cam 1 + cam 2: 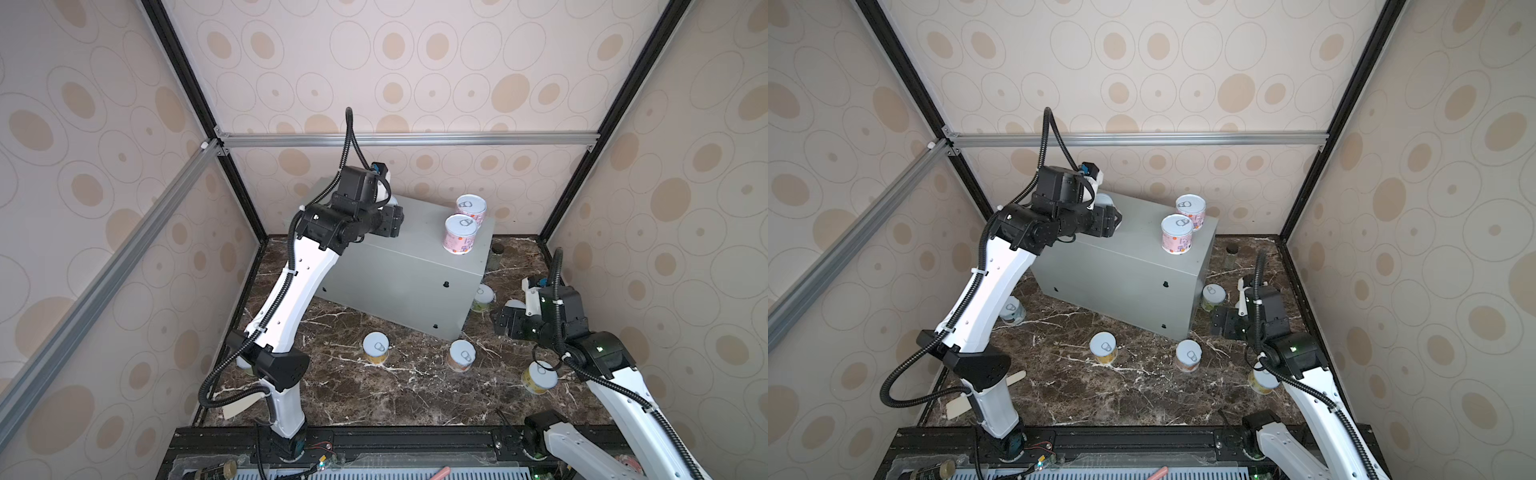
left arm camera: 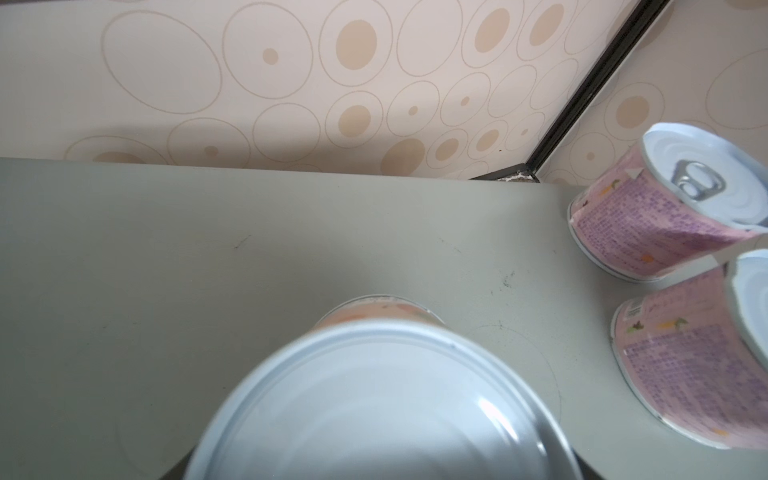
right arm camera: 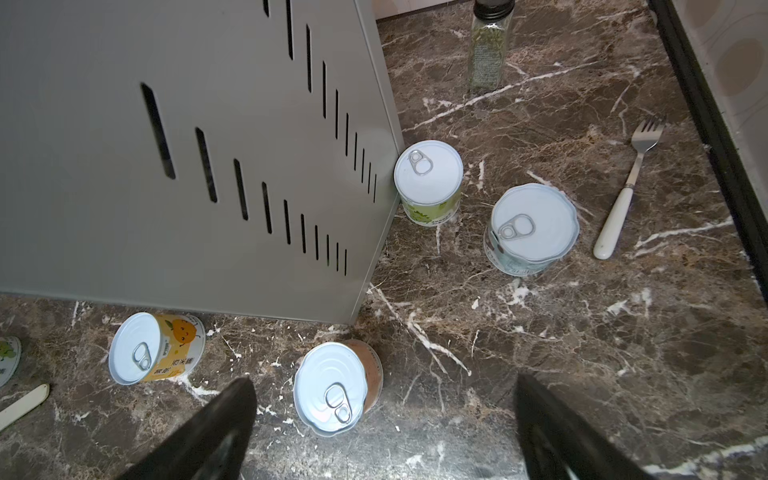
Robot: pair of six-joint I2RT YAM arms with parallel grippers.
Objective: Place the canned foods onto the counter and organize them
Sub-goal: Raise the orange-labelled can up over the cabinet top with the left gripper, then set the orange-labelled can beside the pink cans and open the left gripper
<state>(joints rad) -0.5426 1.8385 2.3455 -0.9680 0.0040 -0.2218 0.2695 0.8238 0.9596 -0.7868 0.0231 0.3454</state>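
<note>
Up on the counter (image 1: 399,274), I had the rear can (image 1: 471,206) directly behind the front can (image 1: 460,233) at the right end, and the 3rd can (image 2: 374,395) off to their left. Down on the marble (image 1: 374,399), the corner can (image 3: 428,183) sat just beside the counter's right end, the jar (image 3: 487,50) behind it.

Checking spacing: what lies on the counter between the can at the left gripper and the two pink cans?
Nothing: the left wrist view shows bare counter between that can and the pink cans.
</note>
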